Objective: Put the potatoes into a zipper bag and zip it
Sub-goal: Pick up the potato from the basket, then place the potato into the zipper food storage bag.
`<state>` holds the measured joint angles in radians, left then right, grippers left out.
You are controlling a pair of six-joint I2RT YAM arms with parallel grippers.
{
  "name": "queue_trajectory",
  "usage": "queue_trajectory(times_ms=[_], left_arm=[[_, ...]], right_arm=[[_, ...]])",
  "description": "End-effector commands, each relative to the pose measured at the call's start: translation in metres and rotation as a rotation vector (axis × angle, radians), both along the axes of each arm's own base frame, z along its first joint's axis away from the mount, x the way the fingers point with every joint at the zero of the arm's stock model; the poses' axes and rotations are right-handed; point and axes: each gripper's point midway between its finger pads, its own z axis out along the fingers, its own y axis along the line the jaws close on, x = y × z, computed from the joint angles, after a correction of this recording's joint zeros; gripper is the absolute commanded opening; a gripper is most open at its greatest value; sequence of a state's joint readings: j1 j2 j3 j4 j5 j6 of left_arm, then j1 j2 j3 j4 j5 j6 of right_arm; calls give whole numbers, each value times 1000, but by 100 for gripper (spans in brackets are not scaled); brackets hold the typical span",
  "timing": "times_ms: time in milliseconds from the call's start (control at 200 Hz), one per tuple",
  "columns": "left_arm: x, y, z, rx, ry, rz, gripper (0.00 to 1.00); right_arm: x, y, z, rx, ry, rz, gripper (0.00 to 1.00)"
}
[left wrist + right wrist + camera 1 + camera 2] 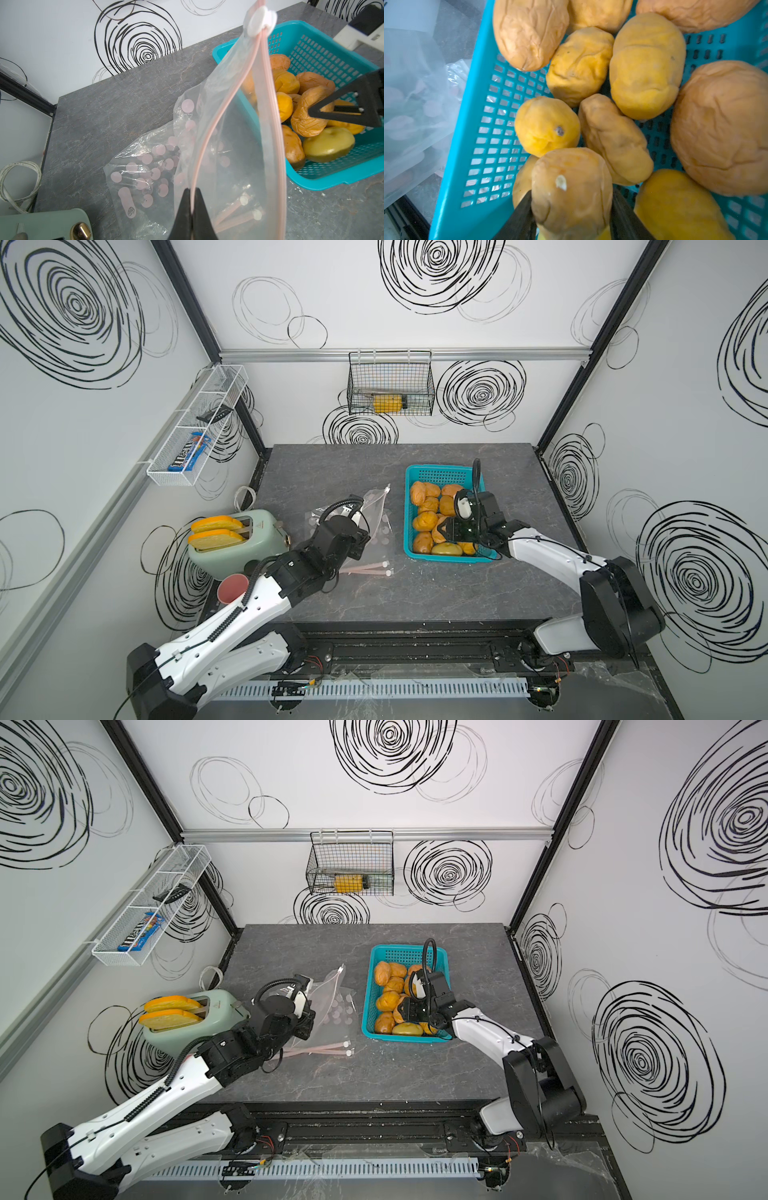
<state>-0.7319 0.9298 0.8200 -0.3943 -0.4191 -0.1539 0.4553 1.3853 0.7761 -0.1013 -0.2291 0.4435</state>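
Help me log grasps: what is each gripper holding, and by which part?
Left gripper pinches the zipper bag by its pink zipper edge. Right gripper flanks a potato by its sides in the basket; firm hold cannot be told.

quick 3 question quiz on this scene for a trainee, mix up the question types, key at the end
1. True or false: the left gripper is shut on the rim of the bag.
2. Where are the potatoes? A) in the basket B) in the bag C) in the toaster
3. Fill in: the right gripper has its jaws on either side of a ____.
Key: 1 true; 2 A; 3 potato.
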Motion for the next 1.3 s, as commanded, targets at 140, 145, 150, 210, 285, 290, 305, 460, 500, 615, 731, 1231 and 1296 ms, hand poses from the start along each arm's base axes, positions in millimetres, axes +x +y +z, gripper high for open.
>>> queue_trajectory(times_ms=[140,145,150,210,285,290,305,460,500,615,731,1231,1296], left_arm=[[-1,-22,3,-80,34,-84,0],[-1,-22,3,-82,35,-87,0],[-1,-23,2,-84,37,-89,0],[-3,-30,2,-113,54,-123,0],[-4,-40,1,-174,91,-174,0],[-4,-40,2,-178,93,-179,0],[-4,-43,2,-192,101,-188,0],[3,-55,0,-290,176,-236,0],[4,-57,-2,-307,196,-245,0],[4,-67,-8,-342,253,-272,0],[9,-79,-3,-380,295,-282,0],[28,-96,-10,-583,424,-361,0],[31,-89,-15,-590,425,-332,0]], right_arm=[[-35,50,102,146,-348,215,33],[-36,51,104,148,-355,220,33],[-38,52,106,152,-362,224,33],[-53,65,129,187,-445,279,33],[-69,73,156,243,-536,310,33],[-70,73,158,247,-539,311,33],[-72,74,163,259,-555,312,33],[-86,75,205,404,-640,303,32],[-88,77,211,431,-648,303,32],[-86,86,217,470,-605,298,32],[-80,99,218,477,-593,299,32],[-41,95,184,375,-501,104,29],[-41,98,183,376,-497,109,29]])
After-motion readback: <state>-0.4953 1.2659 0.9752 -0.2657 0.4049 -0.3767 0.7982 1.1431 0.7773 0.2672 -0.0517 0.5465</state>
